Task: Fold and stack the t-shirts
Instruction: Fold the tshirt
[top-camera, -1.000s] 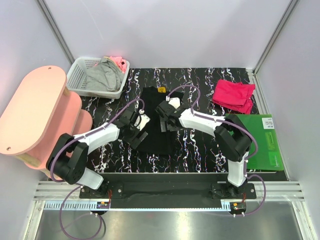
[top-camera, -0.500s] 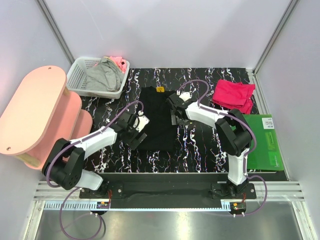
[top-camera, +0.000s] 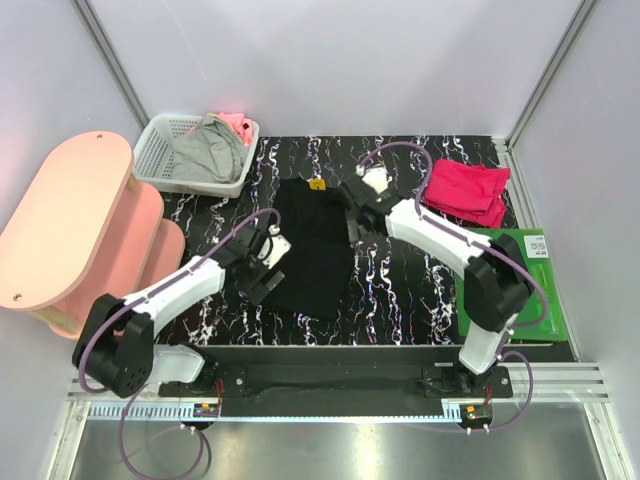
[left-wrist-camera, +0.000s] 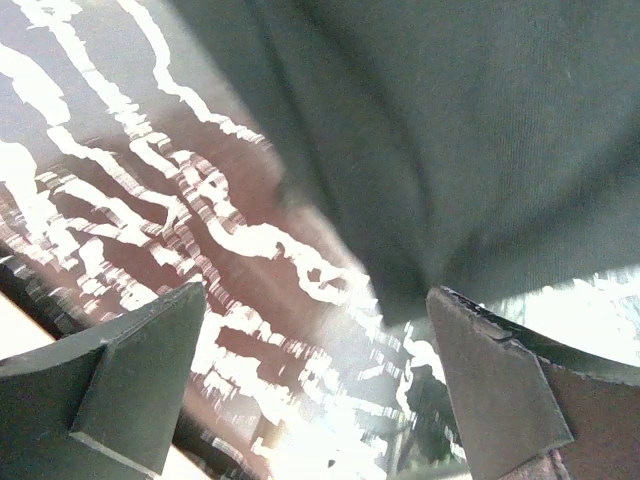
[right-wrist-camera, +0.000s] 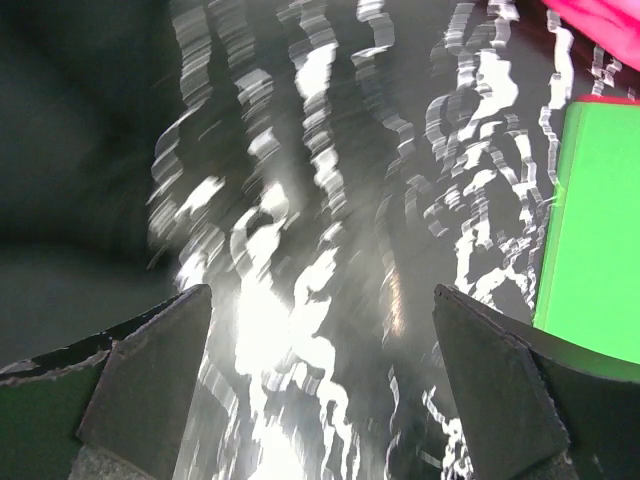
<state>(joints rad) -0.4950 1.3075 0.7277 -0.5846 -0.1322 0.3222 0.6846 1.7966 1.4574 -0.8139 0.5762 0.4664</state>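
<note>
A folded black t-shirt (top-camera: 312, 250) lies in the middle of the marbled table, a small orange tag at its far edge. A folded crimson-pink t-shirt (top-camera: 467, 190) lies at the far right. My left gripper (top-camera: 262, 272) stands open at the black shirt's left edge. In the left wrist view the black t-shirt (left-wrist-camera: 470, 120) fills the upper right, and one corner of it hangs down close to the right finger of the gripper (left-wrist-camera: 315, 300). My right gripper (top-camera: 356, 212) is open beside the shirt's far right edge. The right wrist view shows only table between the fingers of the gripper (right-wrist-camera: 322, 300).
A white lattice basket (top-camera: 158, 140) with grey and pink cloth stands at the far left. A pink rounded shelf (top-camera: 70, 225) sits on the left. A green board (top-camera: 525, 285) lies on the right, also seen in the right wrist view (right-wrist-camera: 595, 230).
Both grippers have moved off the top of the black shirt, the left to its left edge, the right to its far right edge. The shirt lies slightly more skewed.
</note>
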